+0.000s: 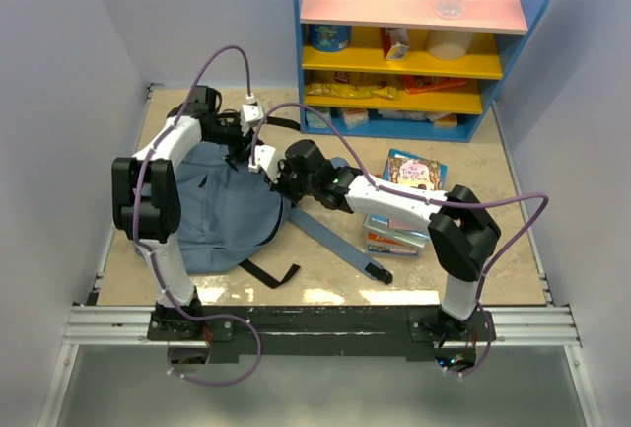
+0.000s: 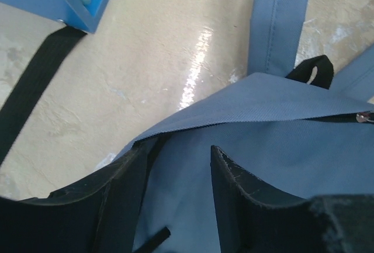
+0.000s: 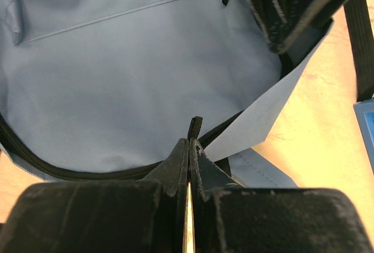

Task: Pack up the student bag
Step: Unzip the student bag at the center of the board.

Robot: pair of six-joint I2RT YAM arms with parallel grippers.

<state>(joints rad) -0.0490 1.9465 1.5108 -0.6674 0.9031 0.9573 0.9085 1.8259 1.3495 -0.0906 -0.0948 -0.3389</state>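
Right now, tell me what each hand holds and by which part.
Right hand is shut on the small black tab at the student bag zipper edge. Left hand holds nothing: its fingers stand apart astride the bag's rim.

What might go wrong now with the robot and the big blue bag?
1. The right hand is shut on just a small black tab at the rim of the soft grey-blue fabric backpack. The tab might slip out, and the opening would flop shut.
2. The left hand has its fingers apart around the rim, not squeezing it. That side may sag or slide away.
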